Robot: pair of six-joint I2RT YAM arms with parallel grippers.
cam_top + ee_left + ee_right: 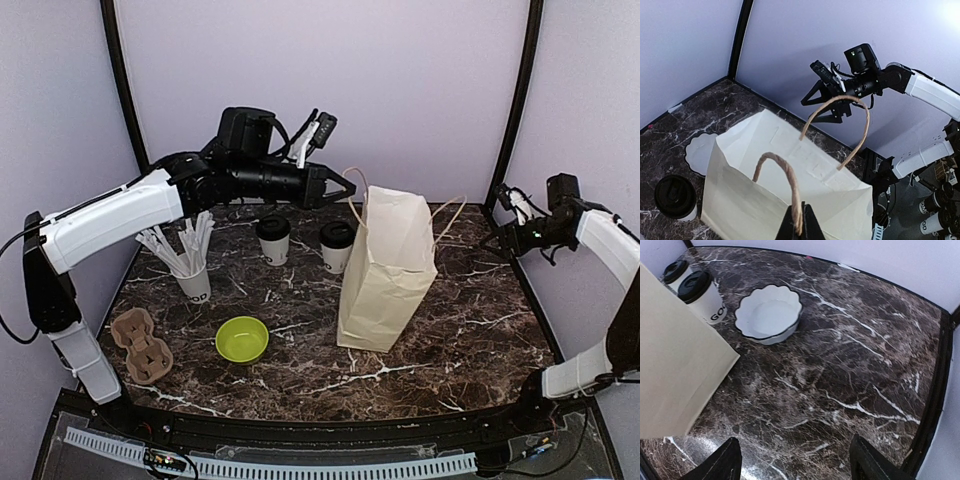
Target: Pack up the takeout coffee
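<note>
Left wrist view: left gripper (pixel 799 220) pinches the paper bag's (pixel 755 200) handle (pixel 775 156); handle slack, mouth open. Right gripper (pixel 797 462), fingers wide, empty, at the bag's three o'clock.

I see a dark marble table (pixel 450 340). From its centre, the left coffee cup (pixel 273 240) stands at 11 o'clock and the right coffee cup (pixel 337 246) at 12. The paper bag (pixel 385 275) stands at 2, the green bowl (pixel 242 339) lies at 7, the cardboard carrier (pixel 141 344) at 8 by the edge, and the straw cup (pixel 193 282) stands at 9. A white scalloped dish (pixel 769 313) lies near the cups.
</note>
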